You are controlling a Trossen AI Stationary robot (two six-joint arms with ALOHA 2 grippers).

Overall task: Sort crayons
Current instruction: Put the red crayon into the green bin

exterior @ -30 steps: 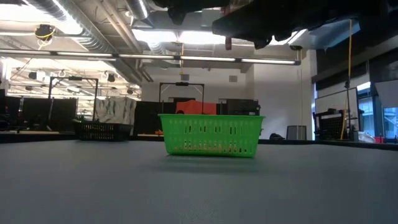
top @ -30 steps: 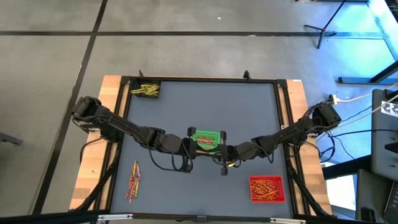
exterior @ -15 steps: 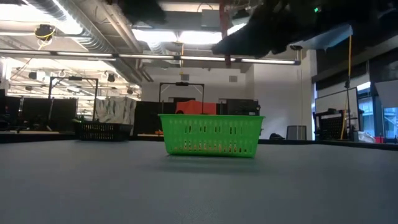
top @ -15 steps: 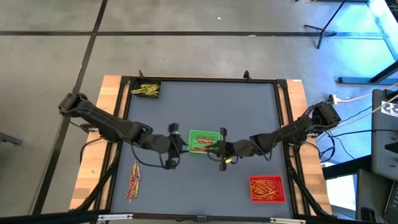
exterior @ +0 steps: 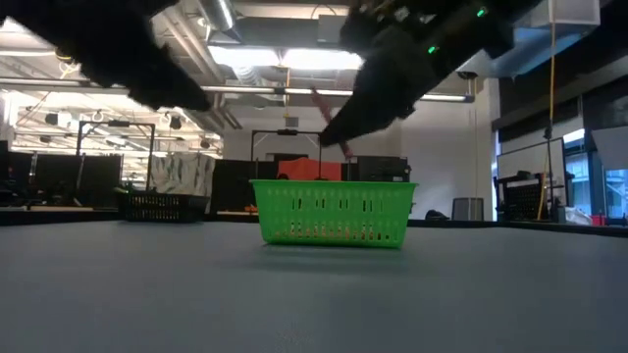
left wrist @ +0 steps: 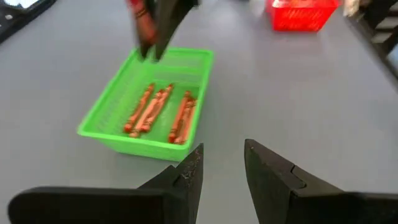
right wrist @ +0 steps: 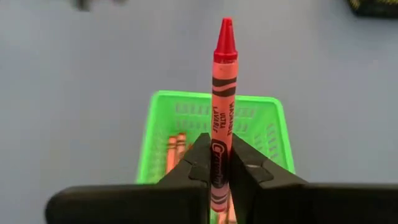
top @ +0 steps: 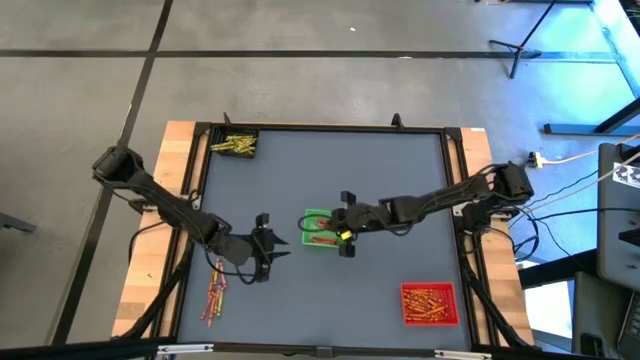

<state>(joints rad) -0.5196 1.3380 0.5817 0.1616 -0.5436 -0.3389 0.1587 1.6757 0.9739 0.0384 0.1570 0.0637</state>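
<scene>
1. the right gripper [right wrist: 221,165] is over the green basket [top: 318,226] near the table's middle, its fingers pinched on a red crayon [right wrist: 222,93]. it is gripped at the lower part of its barrel, and most of its length and the pointed tip stand clear beyond the fingertips.
2. the left gripper [left wrist: 222,163] is low over the grey table [top: 330,170], beside the green basket on the left arm's side, apart from it. its fingers are parted with nothing between them.
3. handling, as a judgement: the crayon is light, stiff and paper-wrapped, so the pads should hold it without slipping. wax snaps under a hard squeeze or side load, so the grip should sit across the wrapped barrel, near mid-length, never at the tip.
4. count, green basket: about six orange-red crayons [left wrist: 158,112] lie side by side on its floor in the left wrist view. overlap makes the figure approximate.
5. count, baskets: three, namely one green, one red basket [top: 430,304] at the near right and one dark basket [top: 234,144] at the far left corner.
6. the red basket holds a dense heap of red and orange crayons, too many to count. the dark basket holds yellowish-green ones, likewise uncountable.
7. a loose pile of crayons [top: 214,291] lies on the table at the near left, mixed red, orange and yellow. the number cannot be told.
8. judgement: the held red crayon looks destined for the green basket beneath it.
</scene>
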